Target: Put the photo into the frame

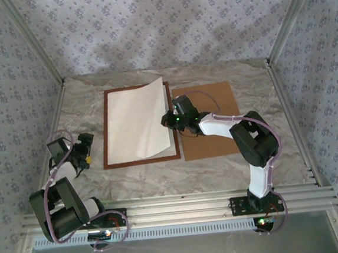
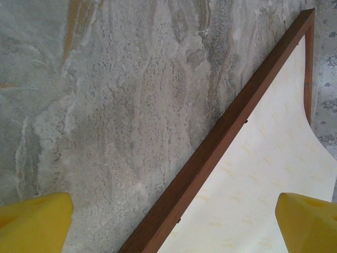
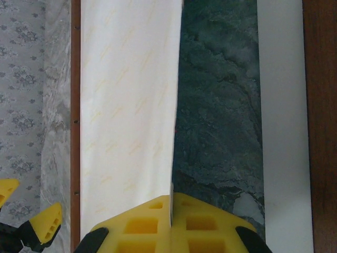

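Top external shows the marbled table (image 1: 232,168) with the reddish-brown frame (image 1: 105,132) lying flat at its middle. The photo (image 1: 136,123) rests pale back up over the frame, its right edge lifted and pinched in the closed right gripper (image 1: 171,121). A brown backing board (image 1: 215,143) lies just right of the frame. The left gripper (image 1: 83,150) hangs wide open left of the frame, holding nothing

Over to the right arm (image 1: 257,178), just above the aluminium rail (image 1: 181,203): white shells, chunky black joints, lilac cable looping alongside. Green light at its base, below the rail. Same black-and-white build on the left arm (image 1: 60,207), above the rail's left end. Yellow fingers (image 2: 37,224) on the left gripper (image 1: 87,146); square recesses in the yellow pad (image 3: 152,226) of the right gripper (image 1: 171,120).
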